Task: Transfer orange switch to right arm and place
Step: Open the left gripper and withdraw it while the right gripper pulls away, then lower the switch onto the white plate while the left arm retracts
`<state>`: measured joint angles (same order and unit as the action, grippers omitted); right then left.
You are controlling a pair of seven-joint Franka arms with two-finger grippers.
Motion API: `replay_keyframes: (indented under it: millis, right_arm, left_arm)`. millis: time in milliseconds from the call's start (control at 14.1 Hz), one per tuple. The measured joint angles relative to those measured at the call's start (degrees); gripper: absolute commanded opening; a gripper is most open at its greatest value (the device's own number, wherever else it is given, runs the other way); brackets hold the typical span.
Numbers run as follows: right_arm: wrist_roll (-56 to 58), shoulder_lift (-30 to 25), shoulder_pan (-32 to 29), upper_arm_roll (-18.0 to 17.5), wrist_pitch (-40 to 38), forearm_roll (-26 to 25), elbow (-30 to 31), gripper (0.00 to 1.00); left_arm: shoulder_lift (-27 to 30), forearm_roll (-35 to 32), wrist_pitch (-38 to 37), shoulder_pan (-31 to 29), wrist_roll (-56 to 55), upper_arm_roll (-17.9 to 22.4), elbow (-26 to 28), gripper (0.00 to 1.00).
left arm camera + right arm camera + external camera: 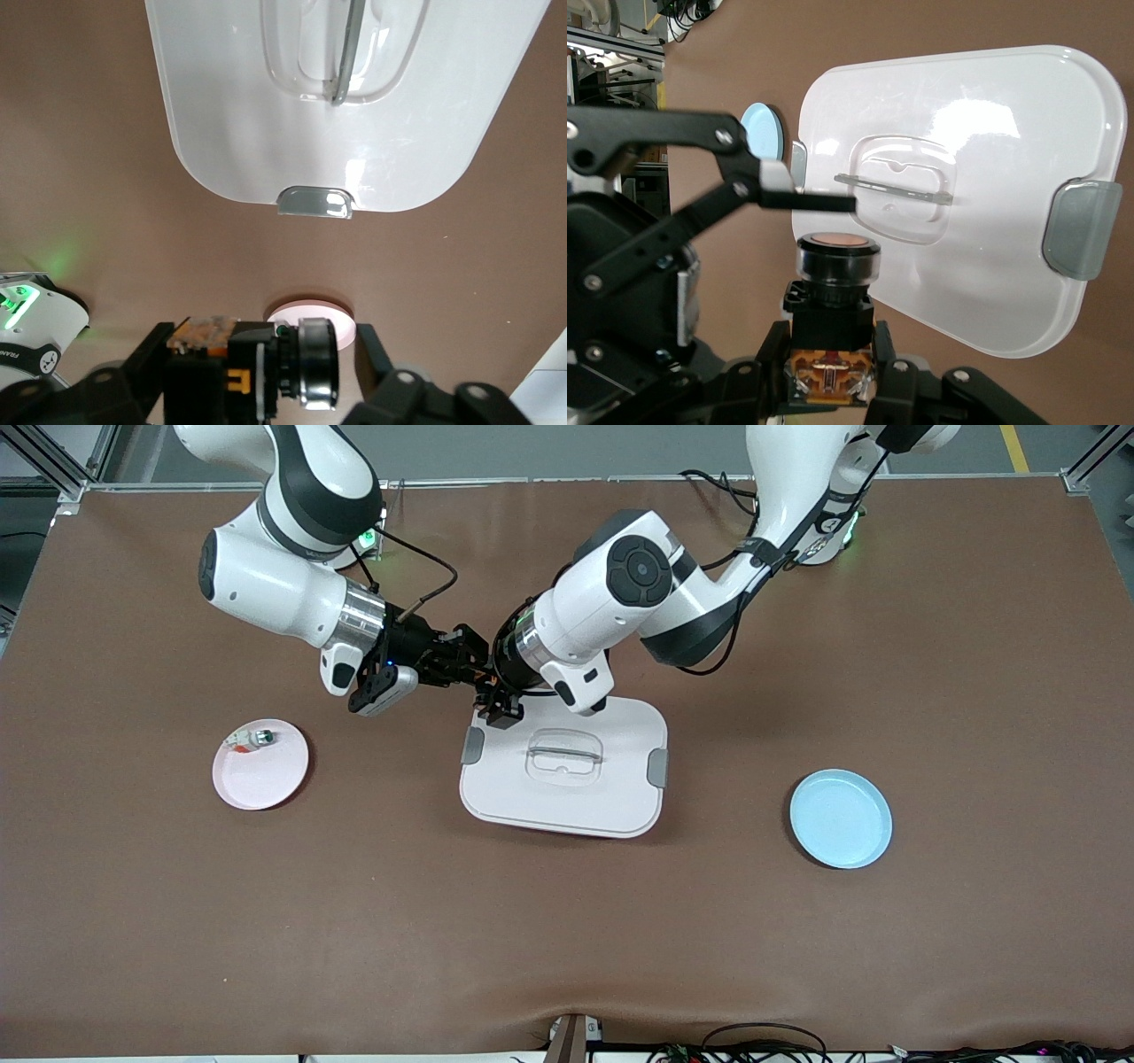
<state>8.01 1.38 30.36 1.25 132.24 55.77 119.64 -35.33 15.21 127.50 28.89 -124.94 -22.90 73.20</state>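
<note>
The orange switch (485, 683) hangs in the air between both grippers, over the table beside the white lid's corner. My right gripper (474, 670) is shut on the black and orange base of the orange switch (833, 266), with its fingers (772, 354) pressed on both sides. My left gripper (498, 701) stands open around the switch (301, 363), with a gap showing between the round cap and one finger (370, 345). In the right wrist view a left finger (819, 202) sits just off the orange cap.
A white lid (567, 802) with grey clips lies in the middle of the table. A pink plate (261, 779) holding a small white-and-silver part (252, 737) lies toward the right arm's end. A blue plate (842, 819) lies toward the left arm's end.
</note>
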Motion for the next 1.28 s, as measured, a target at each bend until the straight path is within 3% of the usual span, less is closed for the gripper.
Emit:
replay_keyframes:
  millis: [142,425,638,1276]
  right_arm:
    - [1.05,0.03,-0.01,0.10,0.90,-0.58,-0.19,0.00]
    - [6.96,0.05,-0.46,0.83,0.48,-8.62,-0.25,0.00]
    - [12.38,0.06,-2.81,1.17,-3.39,-13.42,-0.07,0.00]
    - [32.63,0.05,-12.86,1.62,-14.18,-39.44,0.10,0.00]
  left_arm:
    - [0.03,0.00,-0.19,-0.71,0.00,-0.05,-0.42,1.00]
    - [1.66,-0.91,-1.28,-3.62,1.93,0.20,-1.24,1.00]
    - [4.24,-5.46,-6.85,-6.35,7.60,0.33,-1.42,1.00]
    - [14.50,-17.25,-27.91,-19.13,47.94,0.80,-0.49,1.00]
